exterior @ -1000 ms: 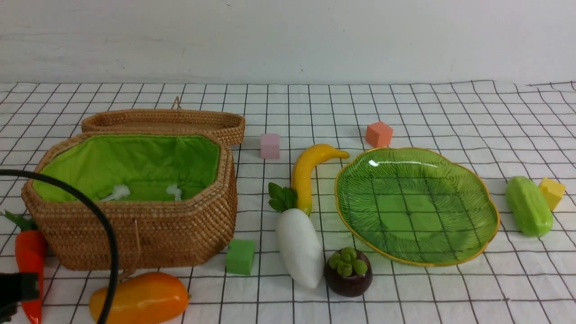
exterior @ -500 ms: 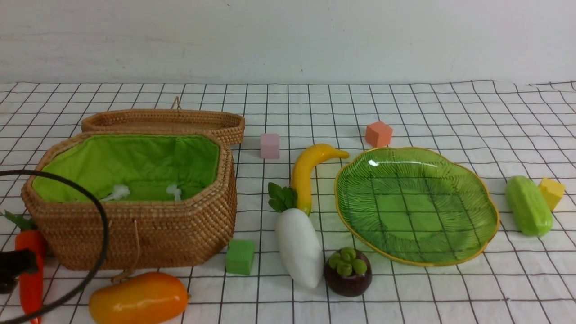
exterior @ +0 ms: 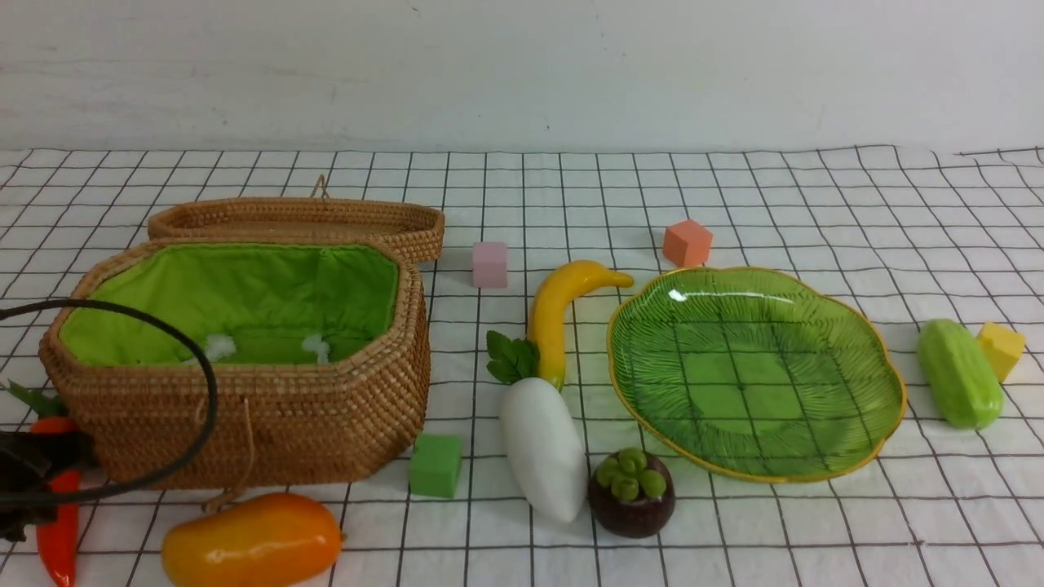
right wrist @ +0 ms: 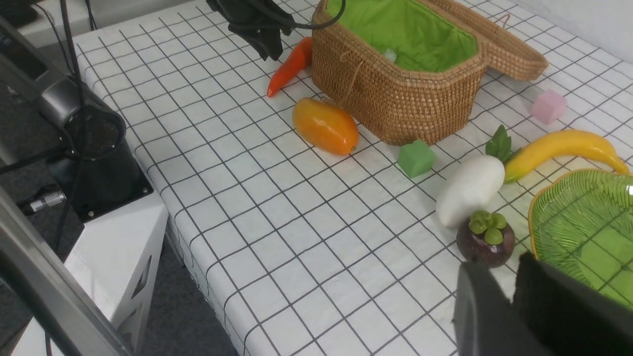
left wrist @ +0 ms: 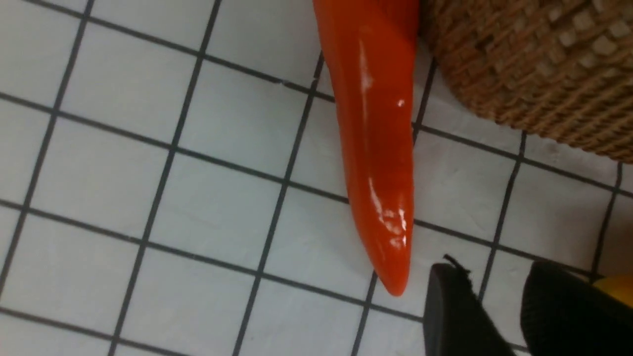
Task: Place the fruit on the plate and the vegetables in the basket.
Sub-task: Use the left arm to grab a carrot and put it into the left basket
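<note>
The long red-orange vegetable (left wrist: 378,148) lies on the cloth against the left end of the wicker basket (exterior: 245,424). My left gripper (left wrist: 494,272) hangs open beside its pointed tip, holding nothing. The mango (exterior: 253,538) lies in front of the basket. The white radish (exterior: 542,444), banana (exterior: 555,306) and mangosteen (exterior: 632,493) lie between the basket and the green plate (exterior: 889,383). The cucumber (exterior: 958,373) lies right of the plate. My right gripper (right wrist: 497,264) hovers high above the table, slightly open and empty.
The basket lid (exterior: 298,220) rests behind the basket. Small cubes are scattered around: green (exterior: 435,465), pink (exterior: 489,264), orange (exterior: 687,243), yellow (exterior: 1000,349). A black cable (exterior: 196,367) loops in front of the basket. The table's near-left edge (right wrist: 168,207) drops to a stand.
My left gripper has opened and moved farther from the camera along the red-orange vegetable. Its cable loop has shifted higher across the basket front. The objects have not moved.
</note>
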`<state>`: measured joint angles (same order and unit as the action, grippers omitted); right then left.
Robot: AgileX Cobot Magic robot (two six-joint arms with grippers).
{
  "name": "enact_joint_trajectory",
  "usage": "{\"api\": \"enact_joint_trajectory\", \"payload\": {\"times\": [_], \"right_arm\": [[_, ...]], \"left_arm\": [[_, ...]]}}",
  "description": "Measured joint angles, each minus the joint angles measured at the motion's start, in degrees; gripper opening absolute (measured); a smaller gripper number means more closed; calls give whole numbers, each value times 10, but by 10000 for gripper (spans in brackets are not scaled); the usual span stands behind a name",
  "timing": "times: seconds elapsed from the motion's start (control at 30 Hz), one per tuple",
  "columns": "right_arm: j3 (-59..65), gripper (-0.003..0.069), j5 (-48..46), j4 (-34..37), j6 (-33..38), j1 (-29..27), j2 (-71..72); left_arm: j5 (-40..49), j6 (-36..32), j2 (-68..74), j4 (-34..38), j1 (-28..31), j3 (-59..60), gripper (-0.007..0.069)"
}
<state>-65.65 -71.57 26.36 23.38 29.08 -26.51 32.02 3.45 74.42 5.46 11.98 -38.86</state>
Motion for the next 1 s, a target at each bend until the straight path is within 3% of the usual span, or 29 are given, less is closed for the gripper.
{"api": "enact_joint_trajectory", "payload": {"times": [0.13,0.33,1.0], "right_arm": [[0,142,1,0,0,0,0],[0,144,1,0,0,0,0],[0,148,38,30,0,0,0]], "left_arm": [[-26,-2,45,-23,0,0,377],[-76,-1,101,-40,0,0,430],[-152,51,198,-47,2,-16,258]]}}
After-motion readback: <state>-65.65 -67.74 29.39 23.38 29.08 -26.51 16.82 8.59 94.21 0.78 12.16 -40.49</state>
